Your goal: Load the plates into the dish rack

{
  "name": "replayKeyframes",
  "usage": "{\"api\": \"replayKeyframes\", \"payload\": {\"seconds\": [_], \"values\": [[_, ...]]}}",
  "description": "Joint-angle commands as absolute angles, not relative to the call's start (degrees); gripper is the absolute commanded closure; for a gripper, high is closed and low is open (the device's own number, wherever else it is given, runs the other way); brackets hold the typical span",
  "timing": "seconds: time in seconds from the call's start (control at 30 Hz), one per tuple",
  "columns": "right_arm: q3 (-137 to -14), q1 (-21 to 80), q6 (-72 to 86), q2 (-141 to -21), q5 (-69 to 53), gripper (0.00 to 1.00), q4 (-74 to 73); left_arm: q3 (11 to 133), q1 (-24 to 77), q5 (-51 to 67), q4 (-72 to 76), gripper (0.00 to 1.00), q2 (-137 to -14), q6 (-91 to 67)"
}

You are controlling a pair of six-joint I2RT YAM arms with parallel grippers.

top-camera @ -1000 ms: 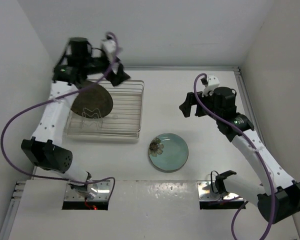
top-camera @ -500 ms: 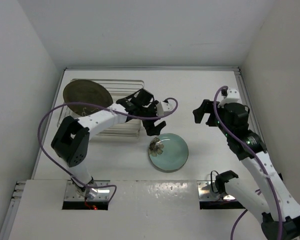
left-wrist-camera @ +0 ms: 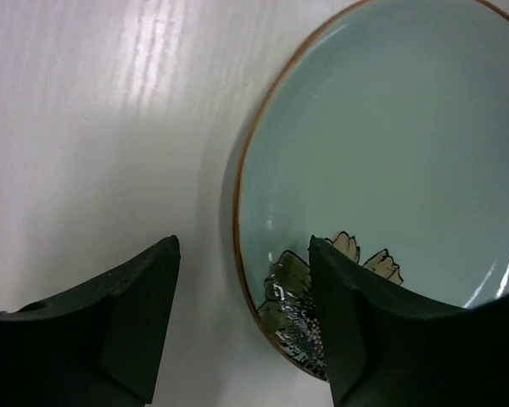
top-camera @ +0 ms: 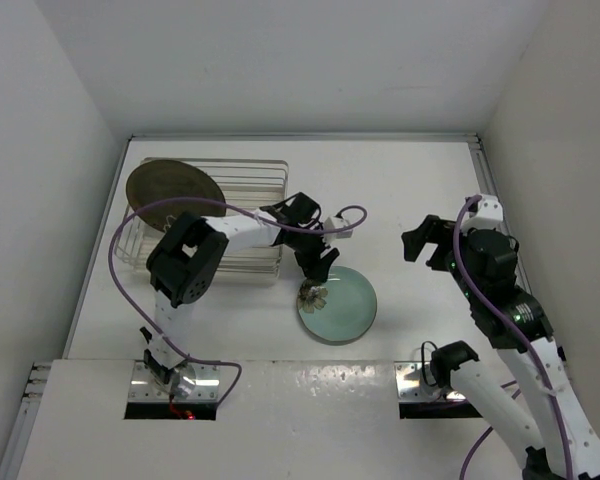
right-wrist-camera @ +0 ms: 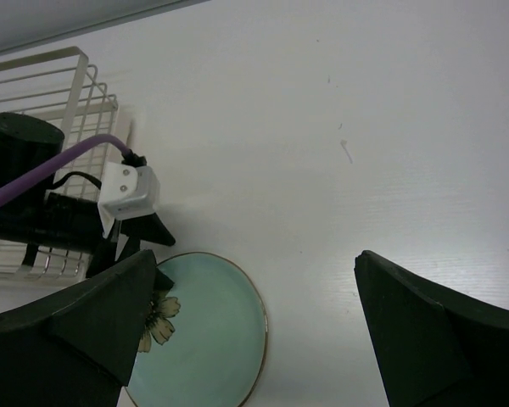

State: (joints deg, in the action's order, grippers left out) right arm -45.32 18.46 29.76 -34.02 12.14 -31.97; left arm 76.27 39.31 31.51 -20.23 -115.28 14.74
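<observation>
A pale mint-green plate (top-camera: 342,305) with a dark flower mark lies flat on the table, right of the dish rack (top-camera: 260,178). My left gripper (top-camera: 318,272) is down at its left rim. In the left wrist view the gripper (left-wrist-camera: 242,292) is open and straddles the rim of the plate (left-wrist-camera: 390,161), one finger (left-wrist-camera: 119,322) over bare table, the other (left-wrist-camera: 365,331) over the flower. A dark brown plate (top-camera: 170,186) stands in the rack's far left end. My right gripper (top-camera: 427,240) hangs open, off to the right of the mint plate (right-wrist-camera: 208,339) and gripping nothing.
White walls close the table in on the left, back and right. The left arm's purple cable (top-camera: 125,235) loops over the rack's near side. Bare white tabletop (top-camera: 400,190) lies between the rack and the right arm. The wire rack (right-wrist-camera: 42,93) also appears in the right wrist view.
The left arm left the brown plate standing in the rack and swung right, down to the mint plate's rim, its jaws narrowing. The right arm drew back to the right.
</observation>
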Motion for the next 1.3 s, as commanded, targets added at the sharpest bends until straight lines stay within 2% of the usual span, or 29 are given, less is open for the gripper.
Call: {"api": "replayKeyframes", "payload": {"seconds": [0.0,0.23,0.33,0.37,0.4,0.53,0.77,0.9,1.13,1.27], "values": [[-44.8,18.1,29.3,-32.9,14.2,0.01,-32.1,74.0,39.3,36.9,-22.8,0.34,-113.9,16.6],[-44.4,18.2,28.9,-33.0,13.5,0.01,-31.3,73.5,41.5,38.9,-28.7,0.54,-115.8,21.6],[-45.2,18.2,28.6,-33.0,13.6,0.01,-31.6,73.5,42.0,40.1,-30.1,0.74,-117.4,22.1],[-45.3,18.4,28.4,-32.7,13.6,0.01,-31.6,74.0,42.0,40.1,-30.7,0.83,-118.6,22.1],[-45.4,18.4,28.3,-32.4,14.0,0.01,-31.9,74.0,42.0,40.1,-30.7,1.00,-118.6,21.5],[-45.4,18.4,28.0,-31.6,14.9,0.01,-32.2,76.8,40.0,43.1,-31.7,1.00,-117.9,20.1],[-45.2,18.2,27.3,-31.6,13.8,0.01,-31.1,90.8,37.4,46.7,-38.1,1.00,-109.2,19.6],[-45.3,18.4,26.8,-33.3,10.8,0.01,-29.4,97.5,37.4,43.3,-41.3,1.00,-104.0,21.4],[-43.9,18.3,26.2,-33.5,9.7,0.01,-25.9,98.9,39.4,33.1,-42.5,1.00,-98.2,27.7],[-44.1,18.3,25.8,-34.1,9.7,0.01,-25.8,106.9,39.9,27.5,-45.6,1.00,-97.6,31.5]]}}
